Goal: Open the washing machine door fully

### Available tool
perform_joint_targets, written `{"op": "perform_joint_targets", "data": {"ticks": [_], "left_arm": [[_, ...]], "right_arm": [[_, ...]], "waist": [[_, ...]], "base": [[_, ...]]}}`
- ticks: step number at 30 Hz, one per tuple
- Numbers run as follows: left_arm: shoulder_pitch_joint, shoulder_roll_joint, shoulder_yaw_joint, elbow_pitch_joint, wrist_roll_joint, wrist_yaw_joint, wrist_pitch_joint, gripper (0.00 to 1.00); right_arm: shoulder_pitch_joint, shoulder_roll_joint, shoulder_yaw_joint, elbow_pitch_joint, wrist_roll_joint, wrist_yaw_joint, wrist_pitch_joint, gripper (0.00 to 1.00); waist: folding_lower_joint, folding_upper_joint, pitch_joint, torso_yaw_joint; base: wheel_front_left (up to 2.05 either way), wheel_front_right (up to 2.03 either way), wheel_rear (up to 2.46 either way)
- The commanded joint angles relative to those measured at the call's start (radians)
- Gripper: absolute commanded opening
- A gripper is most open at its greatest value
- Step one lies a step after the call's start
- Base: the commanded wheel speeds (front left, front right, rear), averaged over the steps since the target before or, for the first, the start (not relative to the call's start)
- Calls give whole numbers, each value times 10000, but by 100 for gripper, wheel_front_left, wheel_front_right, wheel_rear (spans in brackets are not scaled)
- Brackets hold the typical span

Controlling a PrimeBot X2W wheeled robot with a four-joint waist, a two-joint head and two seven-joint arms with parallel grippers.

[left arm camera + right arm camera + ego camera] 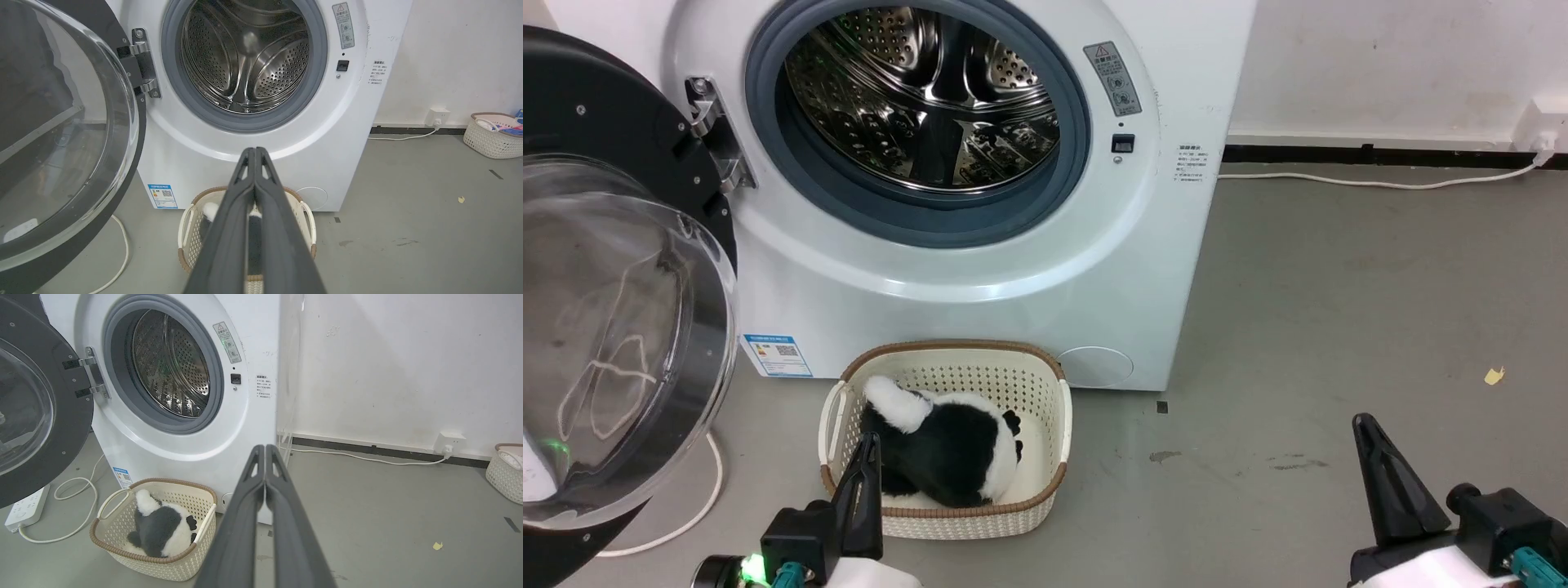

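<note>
The washing machine [980, 294] is standing ahead of my left gripper [872, 445], and the washing machine door [613, 327] is hanging swung out to that gripper's left. A basket [947, 347] is sitting on the floor between my left gripper and the machine's base, with a plush toy [947, 457] lying in it. My right gripper [1368, 437] is hovering well to the basket's right, with a cable [1380, 181] lying far ahead of it along the wall.

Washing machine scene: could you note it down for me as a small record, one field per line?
washing machine: white front-loader, opening uncovered
washing machine door: swung open to the left, glass bowl bulging outward
drum: steel, nothing seen inside
basket: on the floor before the machine, holding a plush toy
plush toy: black and white
left gripper: shut, empty, by the basket
right gripper: shut, empty, over the floor
</note>
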Motion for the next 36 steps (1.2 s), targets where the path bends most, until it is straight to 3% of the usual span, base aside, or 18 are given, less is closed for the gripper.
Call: {"op": "perform_joint_targets", "data": {"ticks": [1, 36], "left_arm": [[-96, -66, 62, -61, 112, -50, 94, 0], [-221, -367, 813, -298, 737, -631, 909, 0]], "right_arm": [[-112, 11, 33, -34, -106, 2, 90, 0], [-311, 26, 213, -80, -312, 4, 911, 0]], "waist": [[0, -1, -1, -4], [0, -1, -33, -103]], "base": [[0, 0, 0], [0, 0, 0]]}}
